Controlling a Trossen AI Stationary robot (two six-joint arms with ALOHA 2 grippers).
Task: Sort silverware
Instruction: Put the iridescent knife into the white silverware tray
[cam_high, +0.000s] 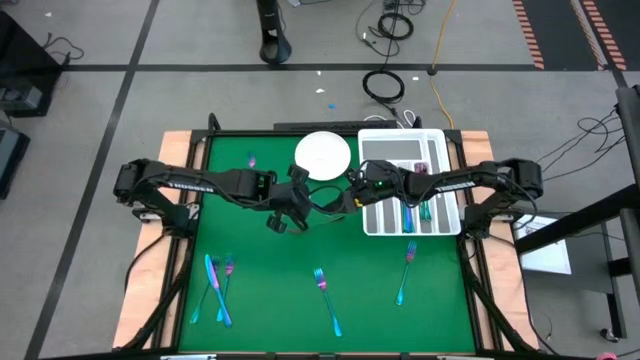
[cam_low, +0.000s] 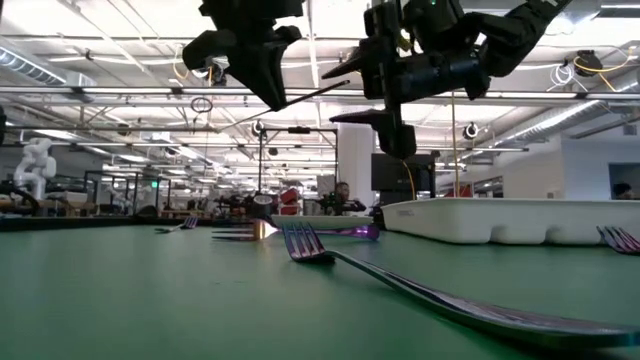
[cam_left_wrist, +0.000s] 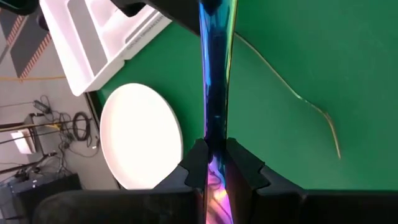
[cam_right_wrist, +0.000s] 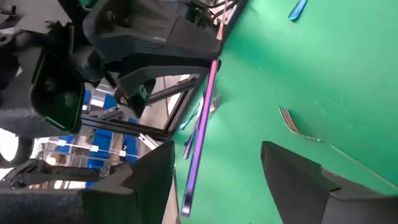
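Left pincer (cam_left_wrist: 216, 163) grips a knife (cam_left_wrist: 214, 74) above mid-table, handing over to the open right pincer (cam_right_wrist: 214, 163). Next, I judge: right closes on it, left releases, then white tray (cam_high: 372, 225).

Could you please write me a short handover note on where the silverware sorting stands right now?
Left claw: shut on one piece of silverware, held in the air at the table's centre.
Right claw: open, close to that piece's far end; looks like a hand-off, not yet gripped.
Done: a few pieces already lie in the white tray.
Left: two forks on the near mat, a cluster at the near left, one small piece beside the white plate.
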